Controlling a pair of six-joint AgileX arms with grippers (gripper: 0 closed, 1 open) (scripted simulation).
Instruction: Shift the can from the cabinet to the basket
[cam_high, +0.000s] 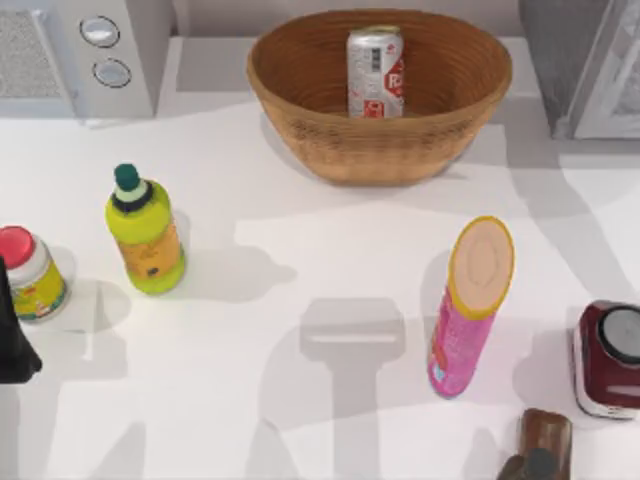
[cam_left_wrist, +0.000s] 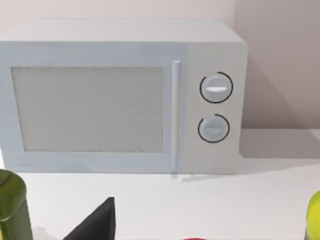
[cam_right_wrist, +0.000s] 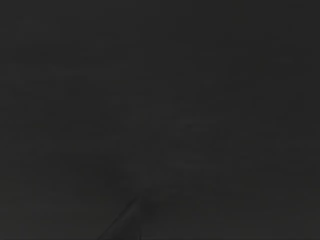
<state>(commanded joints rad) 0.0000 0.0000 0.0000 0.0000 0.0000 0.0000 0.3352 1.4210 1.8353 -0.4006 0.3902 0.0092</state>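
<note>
The silver can (cam_high: 375, 72) with red label patches stands upright inside the orange-brown wicker basket (cam_high: 300, 110) at the back middle of the table. The grey cabinet (cam_high: 570, 60) sits at the back right corner, its paler door panel (cam_high: 615, 80) swung outward. My left arm (cam_high: 14, 345) is parked at the table's left edge, beside the red-lidded jar (cam_high: 30, 275), and a dark part of its gripper (cam_left_wrist: 97, 222) faces the white appliance. The right wrist view is dark.
A white appliance (cam_high: 110, 50) (cam_left_wrist: 125, 95) with two round knobs stands at the back left. A yellow-green bottle (cam_high: 147, 232), a tall pink tube (cam_high: 470, 305), a dark red jar (cam_high: 607, 360) and a brown object (cam_high: 540, 445) stand on the table.
</note>
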